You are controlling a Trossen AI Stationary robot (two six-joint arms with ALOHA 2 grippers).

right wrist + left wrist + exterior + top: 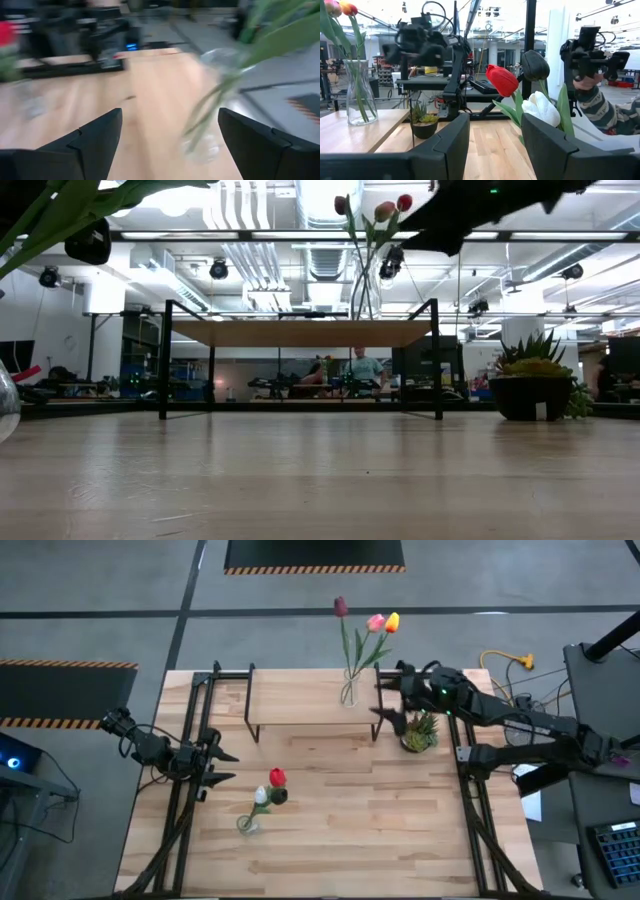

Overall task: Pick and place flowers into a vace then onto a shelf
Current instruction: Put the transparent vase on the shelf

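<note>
Bright overhead ceiling lights; right wrist view heavily blurred, probably motion.

glass vase (348, 692) with three tulips (372, 622) on the shelf (300, 700), right gripper (392, 700) beside it

Your two arms (520, 725) are dark, near-black, built of jointed segments with black cables looped along them. The right arm shows a small green light (444, 692) near its wrist. Each gripper carries two broad, matte black, wedge-shaped fingers (95, 137) with angular facets. The left gripper (222, 765) ends in thin, pointed black tips.
</note>
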